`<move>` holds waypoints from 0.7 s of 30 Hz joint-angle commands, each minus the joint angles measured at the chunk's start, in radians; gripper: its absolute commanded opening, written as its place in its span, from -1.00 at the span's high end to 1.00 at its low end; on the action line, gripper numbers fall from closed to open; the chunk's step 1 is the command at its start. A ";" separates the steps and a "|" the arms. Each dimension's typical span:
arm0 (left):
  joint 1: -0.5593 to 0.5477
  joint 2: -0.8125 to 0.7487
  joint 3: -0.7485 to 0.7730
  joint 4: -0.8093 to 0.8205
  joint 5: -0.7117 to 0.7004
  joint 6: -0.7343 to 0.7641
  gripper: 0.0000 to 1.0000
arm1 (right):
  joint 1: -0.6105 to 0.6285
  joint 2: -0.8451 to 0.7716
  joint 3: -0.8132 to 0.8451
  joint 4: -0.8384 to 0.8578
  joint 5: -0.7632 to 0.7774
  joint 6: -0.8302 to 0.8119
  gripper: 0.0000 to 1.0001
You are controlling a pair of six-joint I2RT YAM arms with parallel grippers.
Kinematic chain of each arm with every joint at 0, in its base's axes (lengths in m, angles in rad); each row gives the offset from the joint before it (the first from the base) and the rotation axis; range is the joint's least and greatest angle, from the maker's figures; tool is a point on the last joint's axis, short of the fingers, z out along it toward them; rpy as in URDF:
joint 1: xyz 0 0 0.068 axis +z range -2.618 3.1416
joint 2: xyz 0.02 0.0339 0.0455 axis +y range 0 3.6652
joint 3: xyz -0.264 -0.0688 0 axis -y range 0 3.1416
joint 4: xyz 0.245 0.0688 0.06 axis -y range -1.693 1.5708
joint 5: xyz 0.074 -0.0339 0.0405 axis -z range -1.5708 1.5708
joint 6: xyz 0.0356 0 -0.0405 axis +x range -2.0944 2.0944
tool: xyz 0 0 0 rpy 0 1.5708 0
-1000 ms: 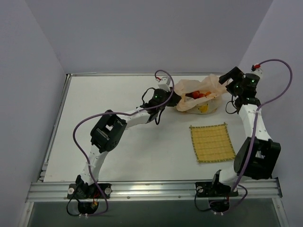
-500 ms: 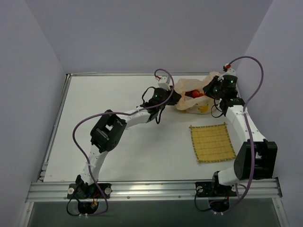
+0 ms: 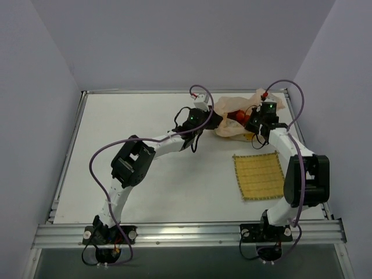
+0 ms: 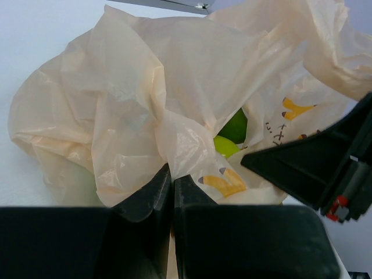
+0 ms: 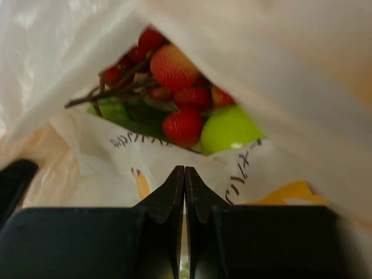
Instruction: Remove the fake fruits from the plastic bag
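The plastic bag (image 3: 235, 110) lies crumpled at the back of the table, its mouth open. Inside it, the fake fruits show as several red ones (image 5: 174, 67) on dark twigs and a round green one (image 5: 229, 128); from above only the red fruits (image 3: 239, 116) show. My left gripper (image 4: 172, 174) is shut on a fold of the bag (image 4: 145, 93) at its left side, with green fruit (image 4: 235, 127) visible past the fold. My right gripper (image 5: 185, 170) is shut, its tips against the printed lip of the bag (image 5: 116, 151) just below the fruits. No plastic shows between them.
A square woven yellow mat (image 3: 260, 174) lies on the table in front of the bag, near the right arm. The back wall and the table's rear edge (image 3: 174, 91) run close behind the bag. My right gripper's black finger (image 4: 314, 168) shows in the left wrist view.
My right arm has swung left from beside the bag to its open mouth, and its gripper has gone from open to shut. My left gripper has held the bag's fold without moving.
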 commanded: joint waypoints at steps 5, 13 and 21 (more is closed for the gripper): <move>0.005 -0.027 0.021 0.071 0.006 -0.033 0.95 | 0.015 -0.109 -0.175 0.034 0.117 0.001 1.00; -0.001 -0.040 -0.042 0.089 0.011 -0.022 0.95 | -0.005 -0.079 -0.267 0.129 0.094 0.042 1.00; -0.012 -0.021 -0.114 0.132 0.020 -0.033 0.95 | -0.052 -0.132 -0.241 0.129 0.045 0.042 0.67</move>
